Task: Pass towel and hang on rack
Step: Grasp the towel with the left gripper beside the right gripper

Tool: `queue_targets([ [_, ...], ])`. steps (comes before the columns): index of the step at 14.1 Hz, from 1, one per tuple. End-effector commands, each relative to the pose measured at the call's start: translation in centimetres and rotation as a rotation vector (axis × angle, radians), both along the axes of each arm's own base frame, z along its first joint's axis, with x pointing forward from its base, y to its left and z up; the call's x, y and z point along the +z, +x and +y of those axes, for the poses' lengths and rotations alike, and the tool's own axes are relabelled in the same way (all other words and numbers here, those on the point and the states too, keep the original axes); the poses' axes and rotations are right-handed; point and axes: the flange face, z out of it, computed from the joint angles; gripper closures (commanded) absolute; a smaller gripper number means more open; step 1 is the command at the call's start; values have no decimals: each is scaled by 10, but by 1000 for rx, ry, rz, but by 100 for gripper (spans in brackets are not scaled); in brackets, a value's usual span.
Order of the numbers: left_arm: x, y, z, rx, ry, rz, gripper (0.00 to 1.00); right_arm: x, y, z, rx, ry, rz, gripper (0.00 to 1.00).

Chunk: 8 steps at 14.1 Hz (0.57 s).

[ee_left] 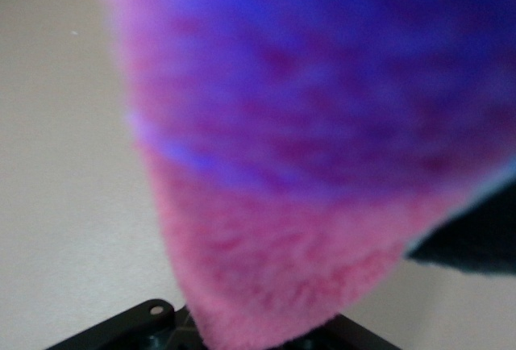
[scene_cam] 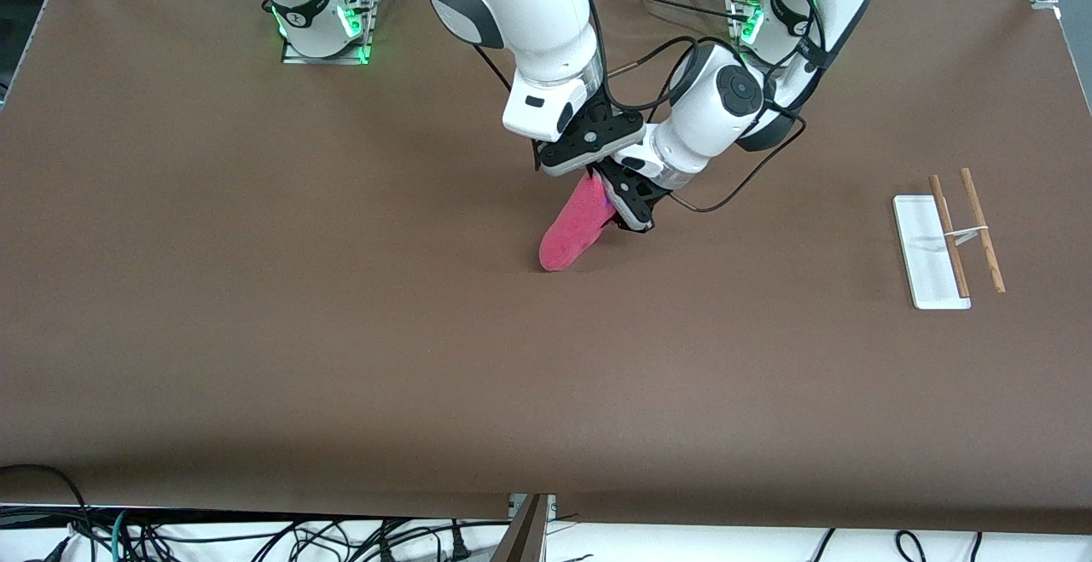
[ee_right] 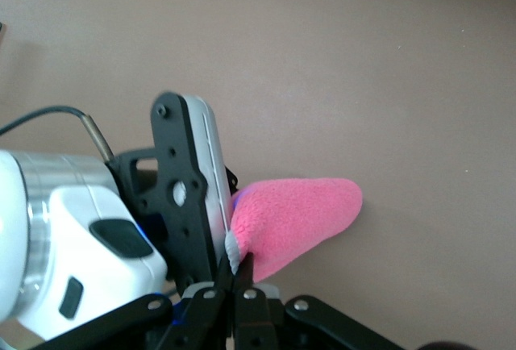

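Note:
The pink-red fuzzy towel (scene_cam: pixel 573 225) hangs over the middle of the table, its lower tip close to the tabletop. My right gripper (scene_cam: pixel 589 173) is shut on the towel's upper edge; in the right wrist view its fingertips (ee_right: pixel 235 265) pinch the grey edging, and the towel (ee_right: pixel 298 221) droops away from them. My left gripper (scene_cam: pixel 610 204) is shut on the towel lower down, well below the right one. In the left wrist view the towel (ee_left: pixel 306 164) fills the picture and hides the fingers. The rack (scene_cam: pixel 930 251) stands toward the left arm's end of the table, with its two wooden rods (scene_cam: pixel 981 229).
The brown table (scene_cam: pixel 341 332) spreads wide around the towel. Both arm bases (scene_cam: pixel 324 25) stand along the edge farthest from the front camera. Loose cables (scene_cam: pixel 256 536) lie below the table's nearest edge.

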Motion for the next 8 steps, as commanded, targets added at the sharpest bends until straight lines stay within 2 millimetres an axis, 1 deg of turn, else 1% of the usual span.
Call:
queue_targets([
  [1, 31, 15, 26, 19, 11, 3, 100, 1, -8, 6, 5, 0, 6, 100],
  [2, 37, 19, 34, 26, 17, 11, 100, 1, -7, 6, 0, 1, 7, 100],
  [3, 43, 19, 40, 27, 26, 18, 100, 1, -6, 5, -5, 0, 7, 81],
  [4, 49, 21, 47, 32, 33, 26, 100, 1, -4, 3, -5, -4, 9, 72],
  [5, 55, 21, 52, 35, 40, 32, 100, 1, -2, 0, -4, -10, 8, 1],
  [7, 68, 26, 71, 51, 57, 52, 100, 1, 0, -2, -7, -18, 4, 0],
  [8, 74, 28, 81, 60, 65, 67, 100, 3, 6, -9, -21, -21, -1, 0],
])
